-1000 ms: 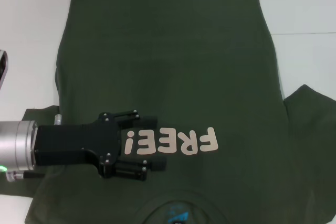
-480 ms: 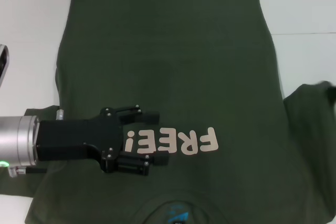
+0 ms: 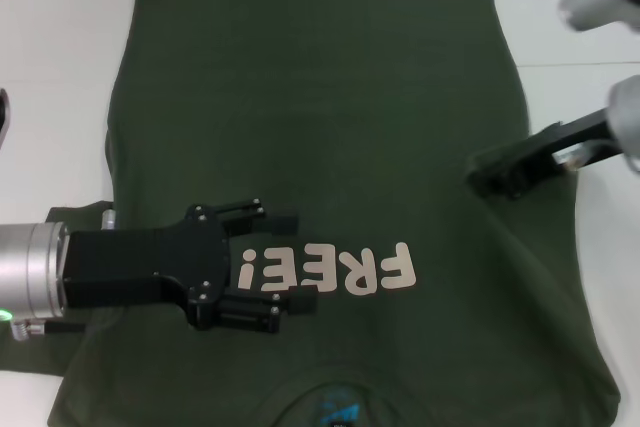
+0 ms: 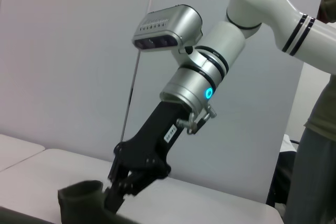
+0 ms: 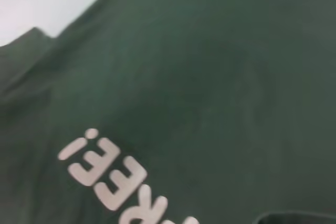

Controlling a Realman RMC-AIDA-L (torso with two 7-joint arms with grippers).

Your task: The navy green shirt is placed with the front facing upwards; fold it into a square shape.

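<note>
A: Where is the shirt (image 3: 330, 147) lying?

B: It is spread flat on the white counter (image 3: 60, 37), front up, filling most of the frame. The collar is at the bottom edge, and the cream "FREE!" lettering (image 3: 325, 272) is seen at lower centre.

A: And the arms?

B: The left gripper (image 3: 285, 267) is held at the lower left of the frame, over the chest beside the lettering. Its jaws are spread apart and nothing is held between them. The right gripper (image 3: 490, 175) is seen at the right of the frame, at the shirt's right side. In the left wrist view (image 4: 118, 195) its jaws appear pinched on a lifted flap of the shirt.

A: How should this step be done well?

B: The right side is probably being folded inward. The pinched cloth should be carried low and evenly toward the middle, so that a straight crease is left.

A: Is anything in the way?

B: The left gripper sits where the flap may land. A person's clothing (image 4: 315, 145) is seen at the right edge of the left wrist view.
</note>
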